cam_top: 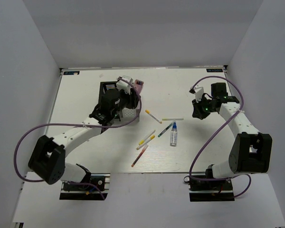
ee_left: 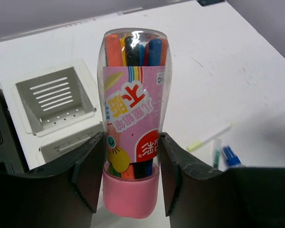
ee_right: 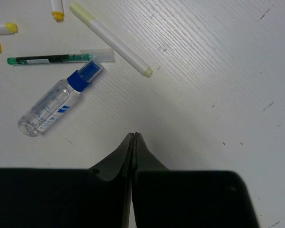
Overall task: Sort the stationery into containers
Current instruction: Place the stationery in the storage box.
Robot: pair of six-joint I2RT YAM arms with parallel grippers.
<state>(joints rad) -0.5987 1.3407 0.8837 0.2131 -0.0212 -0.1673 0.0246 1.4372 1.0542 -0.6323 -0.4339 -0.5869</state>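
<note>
Top view looks straight down on whole counter [cam_top: 85,85]; both wrist views sit close, sharing blue-capped bottle [ee_right: 50,104], right nearer.

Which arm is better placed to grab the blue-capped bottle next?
Right. The right gripper is empty, jaws shut, with the bottle lying just ahead. The left gripper is holding the marker tube near the white organiser.

Robotics lab cell, bare white table [cam_top: 194,97], plain grey walls [cam_top: 142,33] around, two bench-mounted arms [cam_top: 73,134]
</note>
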